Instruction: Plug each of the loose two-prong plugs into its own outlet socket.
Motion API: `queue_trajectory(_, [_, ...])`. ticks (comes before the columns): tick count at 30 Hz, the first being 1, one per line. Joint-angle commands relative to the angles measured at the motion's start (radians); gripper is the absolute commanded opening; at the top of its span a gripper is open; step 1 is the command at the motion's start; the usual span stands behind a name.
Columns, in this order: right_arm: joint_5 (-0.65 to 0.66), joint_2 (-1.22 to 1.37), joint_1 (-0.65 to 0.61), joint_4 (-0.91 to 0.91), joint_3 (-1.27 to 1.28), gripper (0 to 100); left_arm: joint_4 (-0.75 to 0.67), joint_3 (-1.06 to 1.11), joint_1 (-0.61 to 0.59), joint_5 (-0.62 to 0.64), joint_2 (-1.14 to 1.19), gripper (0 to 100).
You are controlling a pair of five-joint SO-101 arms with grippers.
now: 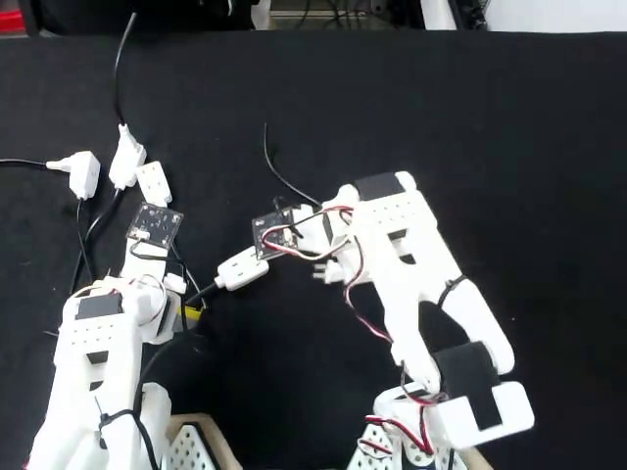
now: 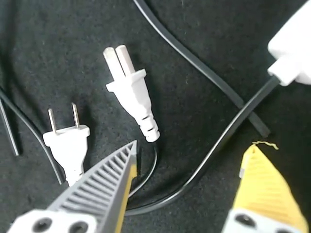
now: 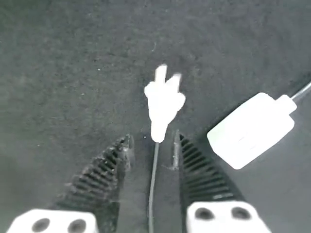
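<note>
My left claw (image 2: 193,144) hangs released above the black table (image 2: 204,29). Its grey finger (image 2: 104,187) and yellow finger (image 2: 262,189) are spread wide, with only cloth and a curving black cord (image 2: 218,141) between them. Just past the grey finger lie two loose white plugs, close together but apart. These are the round-pin plug (image 2: 68,143), partly hidden by that finger, and the flat-prong plug (image 2: 132,94). Both lie flat with their prongs pointing away from me. The curving cord runs up to a white socket block (image 2: 294,48) and crosses a straight cord (image 2: 204,68) on the way. Neither plug touches that block.

From above, my left arm (image 1: 98,362) sits at the table's left, with a cluster of white fittings (image 1: 83,173) beyond it. I cannot tell which of them is which. An outlet socket (image 1: 242,269) lies mid-table between my arms, its lead (image 1: 196,297) trailing toward the left one.

My right arm (image 1: 421,284) lies over the table's middle-right. My right claw (image 3: 151,138) is released too. Its ribbed fingers (image 3: 104,170) stand either side of the thin cord (image 3: 153,184) of a white plug (image 3: 164,104), their tips level with the plug's tail, and they are not pinching it. That plug lies flat on the cloth with its prongs pointing away. The outlet socket (image 3: 252,128) lies near it, apart and unplugged.
</note>
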Motion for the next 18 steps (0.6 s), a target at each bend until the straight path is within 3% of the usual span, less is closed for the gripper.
queue_trajectory(1, [-0.028, -0.111, -0.005, 0.002, 0.028, 13.0, -0.009, 0.002, -0.002, -0.005, -0.017, 33])
queue_trajectory(7, [-0.272, -0.343, -0.002, -0.012, 0.159, 12.9, -0.009, 0.002, -0.002, -0.005, -0.017, 33])
queue_trajectory(10, [-0.595, -0.464, -0.002, -0.078, 0.248, 12.9, -0.009, 0.002, -0.002, -0.005, -0.017, 33])
queue_trajectory(15, [-1.263, -0.634, -0.006, -0.269, 0.504, 13.2, -0.009, 0.002, -0.002, -0.005, -0.017, 33])
queue_trajectory(18, [-1.559, -0.694, -0.012, -0.440, 0.648, 17.8, -0.009, 0.002, -0.002, -0.005, -0.017, 33])
